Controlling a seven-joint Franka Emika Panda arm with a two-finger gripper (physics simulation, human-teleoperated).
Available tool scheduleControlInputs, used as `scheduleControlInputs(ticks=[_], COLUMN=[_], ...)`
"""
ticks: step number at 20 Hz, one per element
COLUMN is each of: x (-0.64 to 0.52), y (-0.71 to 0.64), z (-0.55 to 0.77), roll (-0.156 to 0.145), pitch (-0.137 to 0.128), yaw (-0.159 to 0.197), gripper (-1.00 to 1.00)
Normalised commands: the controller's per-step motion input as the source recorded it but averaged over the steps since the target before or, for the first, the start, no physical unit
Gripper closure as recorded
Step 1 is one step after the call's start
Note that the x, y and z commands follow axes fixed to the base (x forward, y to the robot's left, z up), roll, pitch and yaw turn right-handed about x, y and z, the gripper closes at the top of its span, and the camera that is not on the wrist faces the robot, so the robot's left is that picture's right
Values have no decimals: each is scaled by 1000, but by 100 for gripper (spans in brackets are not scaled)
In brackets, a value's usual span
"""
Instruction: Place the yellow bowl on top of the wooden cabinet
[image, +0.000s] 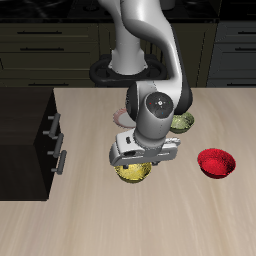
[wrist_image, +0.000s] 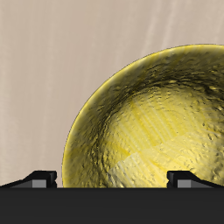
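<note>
The yellow bowl (image: 132, 173) is shiny and mottled and sits on the table near the middle. It fills much of the wrist view (wrist_image: 149, 122). My gripper (image: 140, 157) is directly above it, open, with nothing in it. In the wrist view the gripper (wrist_image: 114, 179) has its fingertips (wrist_image: 39, 178) wide apart, one outside the bowl's rim and one over its inside. The wooden cabinet (image: 25, 130) is a dark, low box with three silver-handled drawers at the table's side, well apart from the bowl.
An olive-green bowl (image: 182, 122) sits farther back beside the arm. A red bowl (image: 216, 162) sits toward the table's edge, opposite the cabinet. A pale plate (image: 122, 116) shows partly behind the arm. The robot's base (image: 120, 70) stands at the back.
</note>
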Motion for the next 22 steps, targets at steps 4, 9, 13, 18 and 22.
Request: scheduleControlInputs(ticks=[4,9,13,18,22], x=[-6,-26,20,-8,27], y=[-11,73,-57,-15,9], z=[-132,-68,36,150,32], roll=[-1,49,-15,22,9], pitch=[20,-2,-17,-24,-4], yaw=[1,0,6,-16,0], gripper=[-100,100,100,100,100])
